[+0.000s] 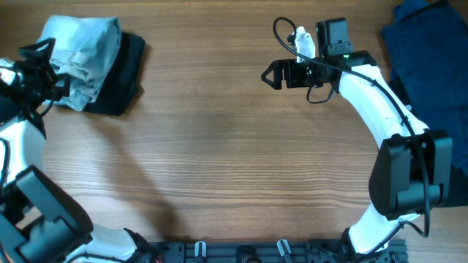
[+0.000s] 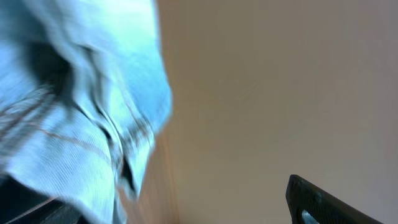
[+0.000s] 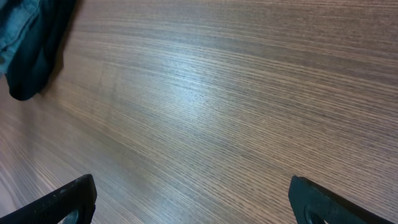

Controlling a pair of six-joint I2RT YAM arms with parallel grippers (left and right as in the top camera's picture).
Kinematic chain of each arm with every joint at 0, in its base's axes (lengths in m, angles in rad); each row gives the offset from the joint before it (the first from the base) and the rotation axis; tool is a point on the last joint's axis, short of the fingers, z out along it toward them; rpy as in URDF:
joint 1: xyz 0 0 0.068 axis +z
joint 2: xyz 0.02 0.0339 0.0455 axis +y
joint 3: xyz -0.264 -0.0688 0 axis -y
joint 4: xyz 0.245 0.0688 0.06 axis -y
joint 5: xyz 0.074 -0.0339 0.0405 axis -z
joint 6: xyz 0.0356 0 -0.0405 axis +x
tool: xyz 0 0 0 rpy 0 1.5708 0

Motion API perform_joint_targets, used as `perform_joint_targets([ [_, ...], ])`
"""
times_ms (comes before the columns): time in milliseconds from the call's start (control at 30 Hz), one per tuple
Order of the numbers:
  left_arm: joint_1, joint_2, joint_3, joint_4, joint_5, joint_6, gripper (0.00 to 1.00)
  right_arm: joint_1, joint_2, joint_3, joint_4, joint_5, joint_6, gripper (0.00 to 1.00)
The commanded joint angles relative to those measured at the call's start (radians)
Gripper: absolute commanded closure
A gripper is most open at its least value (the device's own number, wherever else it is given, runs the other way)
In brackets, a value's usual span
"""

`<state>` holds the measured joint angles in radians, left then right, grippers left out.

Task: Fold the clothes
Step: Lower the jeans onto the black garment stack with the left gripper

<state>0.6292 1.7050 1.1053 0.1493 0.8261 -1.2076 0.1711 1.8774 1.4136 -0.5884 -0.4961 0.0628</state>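
Observation:
The light-blue denim shorts (image 1: 84,47) lie folded at the table's far left, on top of a black garment (image 1: 124,77). My left gripper (image 1: 53,82) is at the shorts' left edge. The left wrist view is blurred: the shorts (image 2: 74,112) fill its left side, and both fingers show, the left one partly covered by the shorts. The jaws (image 2: 186,202) look open, with nothing between them. My right gripper (image 1: 269,74) is open and empty above bare table at the back centre-right. Its view (image 3: 193,196) shows the shorts (image 3: 15,25) and the black garment (image 3: 37,56) far off.
A dark navy garment (image 1: 431,66) lies at the table's far right corner, behind the right arm. Wooden tabletop (image 1: 219,161) spreads between the two arms. A rail with clips runs along the front edge (image 1: 278,248).

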Motion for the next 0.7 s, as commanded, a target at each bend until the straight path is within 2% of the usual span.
perform_joint_targets([
  [0, 0.035, -0.070, 0.002, 0.003, 0.280, -0.005, 0.10, -0.001, -0.016, 0.000, 0.005, 0.005, 0.020, 0.00],
  [100, 0.027, -0.116, 0.002, 0.005, 0.345, 0.011, 0.10, -0.001, -0.016, 0.000, 0.006, 0.005, 0.020, 0.00],
  [167, 0.010, -0.151, 0.002, 0.004, 0.369, 0.080, 0.11, -0.001, -0.016, 0.000, 0.008, 0.005, 0.030, 0.00],
  [233, 0.003, -0.180, 0.002, 0.005, 0.388, 0.095, 0.13, -0.001, -0.016, 0.000, 0.008, 0.003, 0.044, 0.00],
  [333, -0.013, -0.209, 0.002, 0.050, 0.257, 0.203, 0.27, -0.001, -0.016, 0.000, 0.007, 0.001, 0.044, 0.00],
  [367, -0.031, -0.207, 0.002, 0.051, 0.174, 0.251, 0.34, -0.001, -0.016, 0.000, 0.007, 0.001, 0.044, 0.00],
  [433, -0.074, -0.197, 0.002, 0.048, -0.002, 0.354, 0.66, -0.001, -0.016, 0.000, 0.007, 0.001, 0.045, 0.00],
  [467, -0.103, -0.190, 0.002, 0.050, -0.106, 0.409, 0.75, -0.001, -0.016, 0.000, 0.006, 0.001, 0.045, 0.00],
  [500, -0.149, -0.179, 0.002, 0.054, -0.270, 0.502, 0.85, -0.001, -0.016, 0.000, 0.004, 0.001, 0.045, 0.00],
  [567, -0.220, -0.154, 0.002, 0.085, -0.475, 0.656, 0.90, -0.001, -0.016, 0.000, 0.002, 0.001, 0.045, 0.00],
  [600, -0.264, -0.134, 0.002, 0.113, -0.579, 0.732, 0.96, -0.001, -0.016, 0.000, 0.002, 0.001, 0.045, 0.00],
  [667, -0.331, -0.089, 0.002, 0.187, -0.731, 0.832, 0.96, -0.001, -0.016, 0.000, 0.003, 0.001, 0.046, 0.00],
])
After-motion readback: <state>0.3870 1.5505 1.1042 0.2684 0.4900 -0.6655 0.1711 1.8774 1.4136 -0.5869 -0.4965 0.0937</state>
